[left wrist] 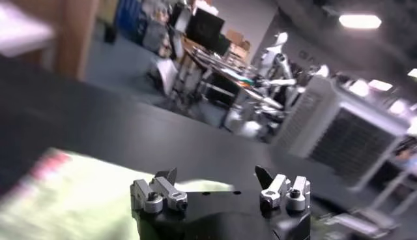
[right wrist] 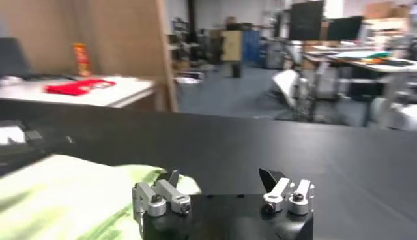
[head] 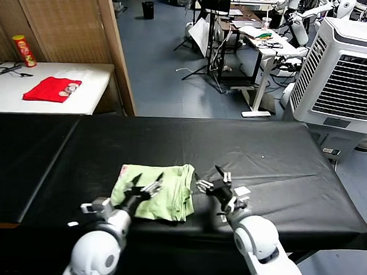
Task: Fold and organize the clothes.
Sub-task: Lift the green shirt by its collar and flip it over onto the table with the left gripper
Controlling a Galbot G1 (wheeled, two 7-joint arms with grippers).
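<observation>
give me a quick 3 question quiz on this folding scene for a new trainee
1. True or false: the light-green shirt lies folded on the black table.
2. Which gripper hangs over the shirt? A) left gripper B) right gripper C) neither
3. Fill in: on the white side table lies a small ___ cloth, next to a red-and-yellow can.

Key
1. True. It sits as a compact folded bundle near the table's front edge.
2. A. The left gripper, jaws open, is over the shirt's near edge; the right gripper, also open, is beside the shirt over bare table.
3. Red.
</observation>
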